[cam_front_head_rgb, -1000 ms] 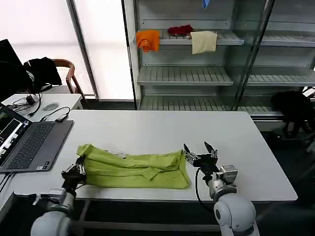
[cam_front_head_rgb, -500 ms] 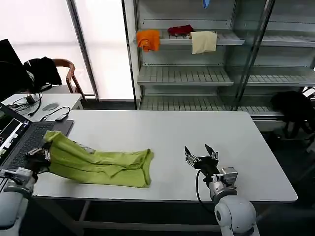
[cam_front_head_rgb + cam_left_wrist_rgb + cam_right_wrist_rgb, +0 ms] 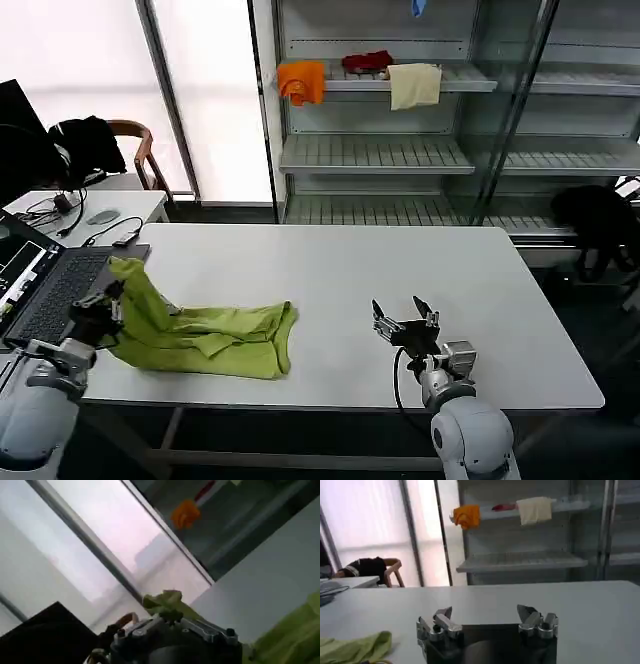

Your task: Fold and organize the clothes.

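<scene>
Left gripper (image 3: pixel 108 300) apparently pinches the T-shirt (image 3: pixel 205 335); spread right gripper (image 3: pixel 405 321) sits apart.

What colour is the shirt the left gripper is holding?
Lime yellow-green T-shirt, clearest in the head view.

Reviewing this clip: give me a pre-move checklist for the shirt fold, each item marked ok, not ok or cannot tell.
1. Left gripper clamped on the T-shirt corner: ok, cloth is lifted at that end.
2. Right gripper free and open: ok, apart from the shirt.
3. Shirt lying flat: not ok, bunched and wrinkled.
4. Shirt clear of the laptop: not ok, the raised corner is at its edge.
5. Bare table to spread on: ok.
6. Printed side up or down: cannot tell.
</scene>
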Tool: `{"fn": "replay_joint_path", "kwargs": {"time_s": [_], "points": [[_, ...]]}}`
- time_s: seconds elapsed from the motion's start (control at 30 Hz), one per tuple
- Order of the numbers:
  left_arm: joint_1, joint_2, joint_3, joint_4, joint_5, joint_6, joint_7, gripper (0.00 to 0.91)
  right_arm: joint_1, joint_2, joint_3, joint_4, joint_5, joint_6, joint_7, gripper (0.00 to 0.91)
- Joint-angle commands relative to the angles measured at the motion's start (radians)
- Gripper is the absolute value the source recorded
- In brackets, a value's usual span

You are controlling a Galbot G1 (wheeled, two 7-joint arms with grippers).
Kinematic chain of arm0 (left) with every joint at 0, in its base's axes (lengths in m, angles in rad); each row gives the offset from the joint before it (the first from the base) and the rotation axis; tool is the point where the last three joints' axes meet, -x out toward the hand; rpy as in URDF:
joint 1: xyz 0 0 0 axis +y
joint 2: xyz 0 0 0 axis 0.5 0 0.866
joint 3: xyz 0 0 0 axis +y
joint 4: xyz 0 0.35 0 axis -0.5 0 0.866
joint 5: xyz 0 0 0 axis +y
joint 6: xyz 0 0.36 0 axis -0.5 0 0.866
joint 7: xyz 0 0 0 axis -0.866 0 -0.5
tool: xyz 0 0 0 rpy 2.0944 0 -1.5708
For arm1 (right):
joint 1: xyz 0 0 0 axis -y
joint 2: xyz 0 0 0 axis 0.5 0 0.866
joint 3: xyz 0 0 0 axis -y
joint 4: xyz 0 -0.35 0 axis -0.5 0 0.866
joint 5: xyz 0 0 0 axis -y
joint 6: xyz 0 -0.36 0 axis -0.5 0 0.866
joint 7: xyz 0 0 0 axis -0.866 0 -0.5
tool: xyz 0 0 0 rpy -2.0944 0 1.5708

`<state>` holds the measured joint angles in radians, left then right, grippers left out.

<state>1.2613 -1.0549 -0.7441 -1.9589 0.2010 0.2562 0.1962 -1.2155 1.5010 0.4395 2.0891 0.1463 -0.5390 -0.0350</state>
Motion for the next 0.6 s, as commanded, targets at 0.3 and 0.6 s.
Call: {"fn": "replay_joint_path", "kwargs": {"time_s": [0.3, 0.6], "points": [[-0.035, -0.192, 0.446, -0.075, 0.186, 0.08, -0.115, 0.01, -0.001, -0.005, 0.003, -0.004, -0.014, 0.0, -0.001, 0.907], [-0.046, -0.215, 0.479, -0.018, 0.187, 0.099, -0.116, 0.01, 0.005, -0.001, -0.007, -0.011, -0.033, 0.0, -0.002, 0.907]]}}
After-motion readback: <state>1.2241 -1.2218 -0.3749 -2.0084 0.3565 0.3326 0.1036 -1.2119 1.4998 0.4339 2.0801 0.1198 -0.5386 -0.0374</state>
